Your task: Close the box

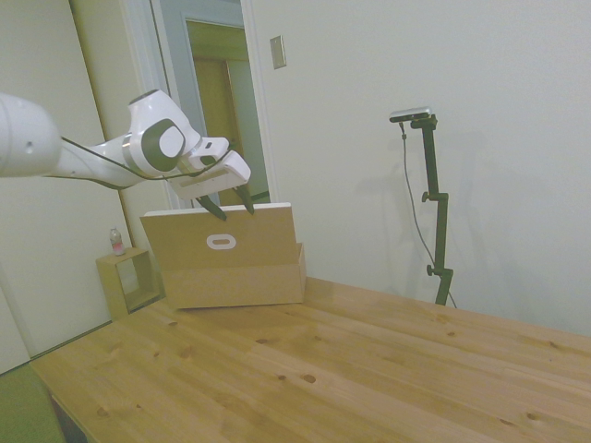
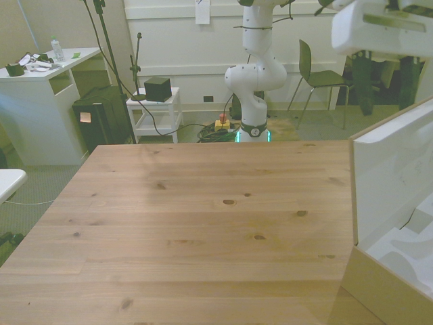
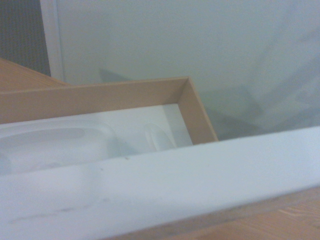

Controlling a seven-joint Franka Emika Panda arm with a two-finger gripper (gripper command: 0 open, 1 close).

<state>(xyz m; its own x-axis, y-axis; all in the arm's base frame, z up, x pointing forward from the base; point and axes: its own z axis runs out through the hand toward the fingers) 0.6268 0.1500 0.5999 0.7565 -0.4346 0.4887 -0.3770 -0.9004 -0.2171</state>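
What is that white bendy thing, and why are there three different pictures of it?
It is a robot arm. At its end sits a pincer with two dark fingers, which stand a little apart and hold nothing. Three cameras photograph the same moment. One stands beside the wooden table. One faces the robot from across the table. One rides on the arm's wrist and looks down from close by, so its picture is blurry. On the table stands a long tan cardboard box. Its lid has a small white oval logo and is standing nearly straight up, so the box is open; the inside is white. The pincer's fingertips are at the lid's top edge. The job is to close the box. Behind it sits a small wooden cube shelf.
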